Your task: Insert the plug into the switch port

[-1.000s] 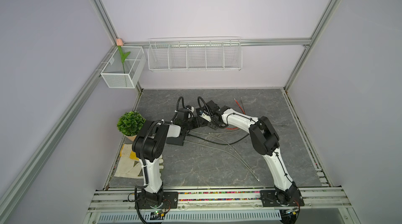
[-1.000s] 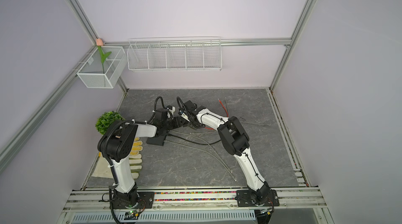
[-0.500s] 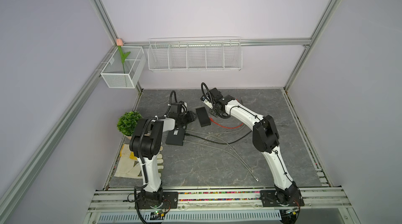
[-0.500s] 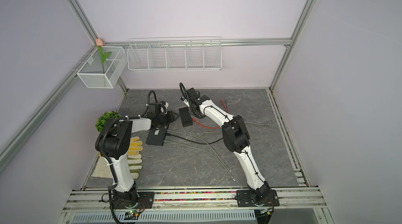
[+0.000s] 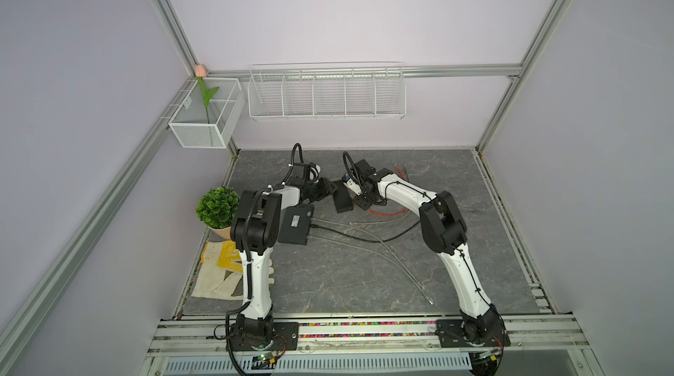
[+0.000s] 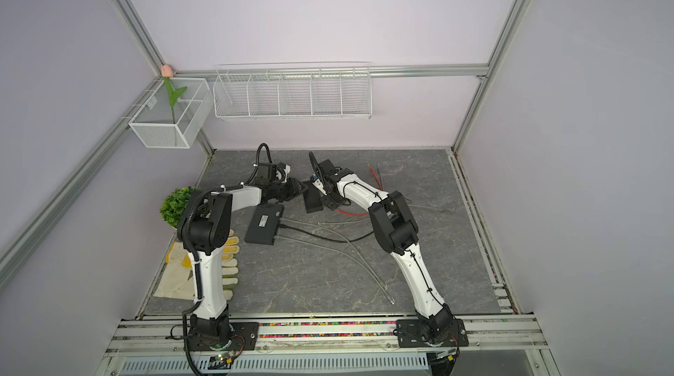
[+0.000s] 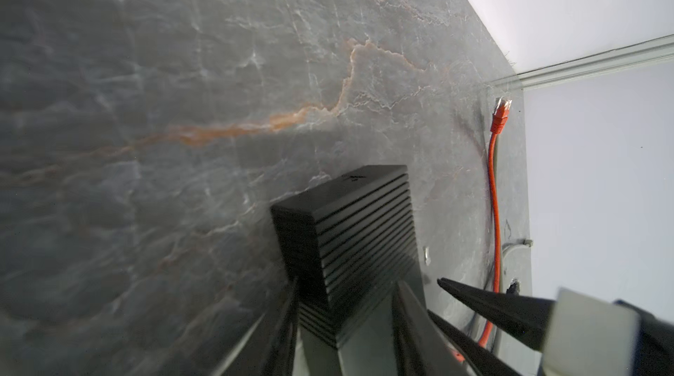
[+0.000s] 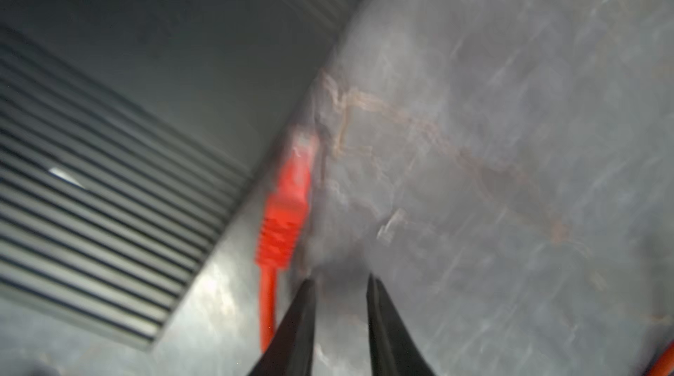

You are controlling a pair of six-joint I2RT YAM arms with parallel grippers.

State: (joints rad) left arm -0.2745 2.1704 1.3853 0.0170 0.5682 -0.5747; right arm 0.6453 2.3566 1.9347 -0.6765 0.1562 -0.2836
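My left gripper (image 5: 333, 191) stands open at the left side of the switch (image 5: 343, 203), a small black ribbed box lying on the grey table. In the left wrist view its fingers (image 7: 408, 319) stand apart in front of the switch (image 7: 346, 232). The red plug (image 8: 288, 202) lies on the table right against the switch's edge (image 8: 109, 191), its red cable (image 5: 386, 214) trailing right. My right gripper (image 8: 341, 283) stands open by a narrow gap just beside the plug, with nothing between its fingers. Both top views show it low at the switch's right side (image 6: 330, 204). The port is hidden.
A flat black box (image 5: 296, 224) with black and grey cables (image 5: 383, 250) plugged in lies front-left of the switch. A potted plant (image 5: 217, 206) and gloves (image 5: 219, 272) sit at the left edge. The cable's other red plug (image 7: 501, 111) lies near the back wall.
The right gripper has dropped from behind the switch to the table at its right side. The left gripper has moved a little toward the back wall, and the switch lies in about the same place as half a second ago.
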